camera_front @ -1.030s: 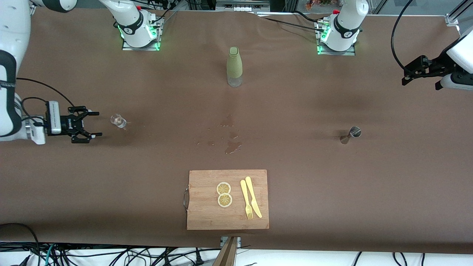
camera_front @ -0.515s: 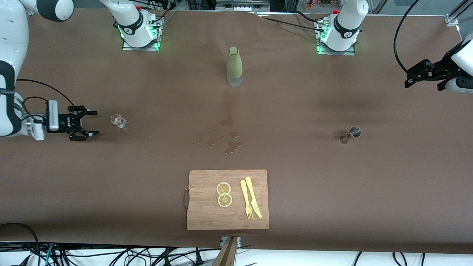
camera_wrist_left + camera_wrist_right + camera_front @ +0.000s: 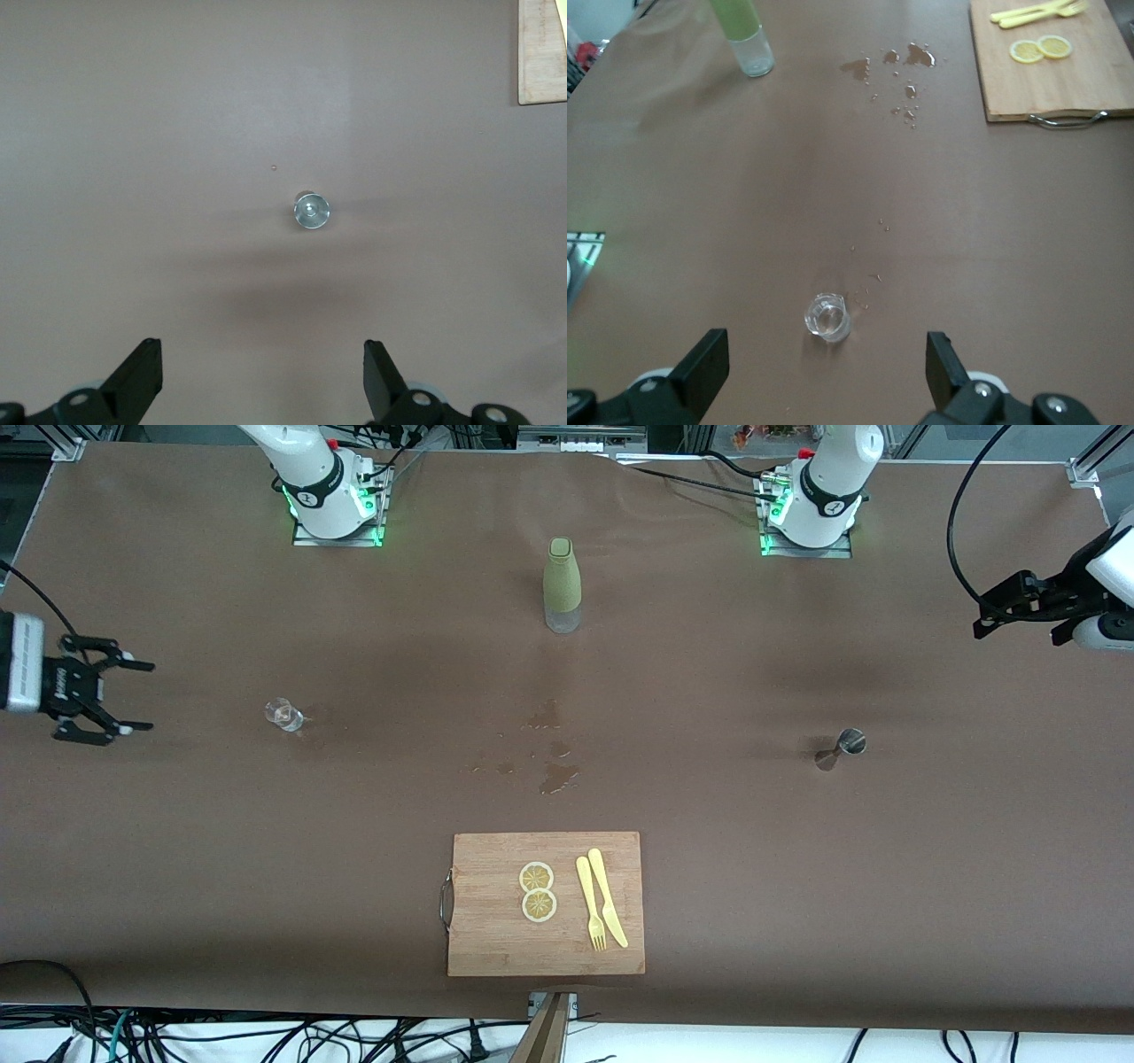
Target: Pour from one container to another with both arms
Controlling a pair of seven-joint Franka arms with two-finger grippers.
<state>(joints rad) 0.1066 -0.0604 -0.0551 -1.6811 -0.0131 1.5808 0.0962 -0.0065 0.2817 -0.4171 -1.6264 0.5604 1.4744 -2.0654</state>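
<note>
Arms are hanging at the table's ends: right gripper (image 3: 124, 697) and left gripper (image 3: 997, 613) both spread apart, empty; no writing readable.

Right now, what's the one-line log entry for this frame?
left gripper: open, empty, over table's left-arm end | right gripper: open, empty, beside glass | jigger: standing | spill: mid-table

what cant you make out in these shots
- Small glass: how much liquid it holds; too small in the front view, clear in the right wrist view.
- Metal jigger: its inside; too small in both views.
- Left hand: seen side-on at the front view's edge.
- Right hand: its arm is cut off by the edge.
</note>
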